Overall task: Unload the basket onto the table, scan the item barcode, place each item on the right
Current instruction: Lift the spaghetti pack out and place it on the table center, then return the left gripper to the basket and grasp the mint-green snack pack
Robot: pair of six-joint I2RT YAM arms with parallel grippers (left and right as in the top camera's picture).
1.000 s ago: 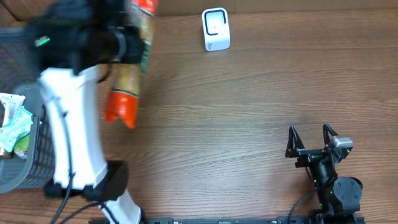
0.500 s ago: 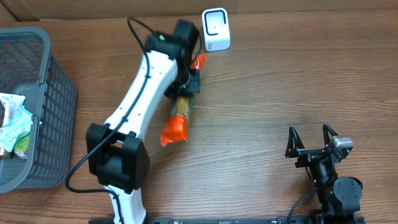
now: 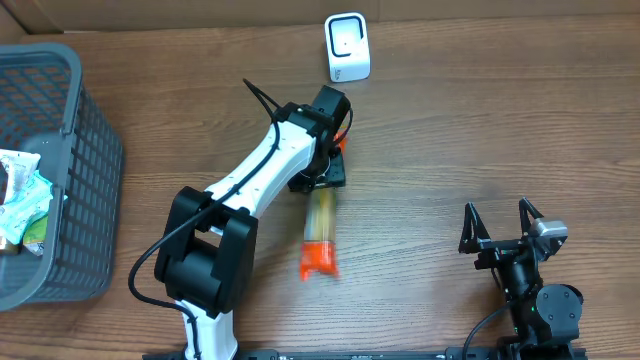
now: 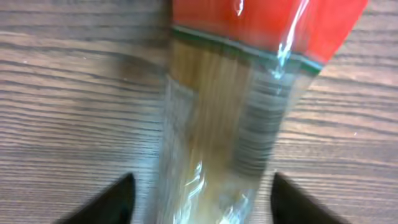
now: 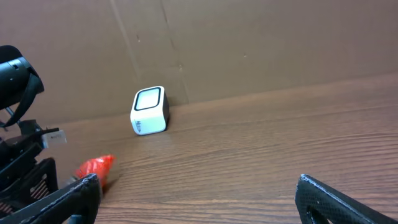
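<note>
The item, a long clear packet of pasta (image 3: 320, 232) with red ends, lies blurred on the wooden table near the middle, one red end toward the front. My left gripper (image 3: 326, 172) hovers over its far end. In the left wrist view the packet (image 4: 236, 106) runs between the open fingers (image 4: 119, 198) with table showing on both sides, and a barcode (image 4: 258, 134) faces up. The white scanner (image 3: 347, 47) stands at the back edge. My right gripper (image 3: 503, 222) rests open and empty at the front right; its view shows the scanner (image 5: 149, 111) and a red packet end (image 5: 96, 167).
A grey mesh basket (image 3: 60, 150) holding a green-and-white packet (image 3: 22, 200) stands at the left edge. A cardboard wall (image 5: 249, 43) runs behind the scanner. The left arm (image 3: 250, 200) stretches diagonally across the middle of the table.
The left arm swung from beside the basket to the table's middle, carrying the packet in front of the scanner. Its jaws have opened and the packet lies on the table below them. The right arm is still.
</note>
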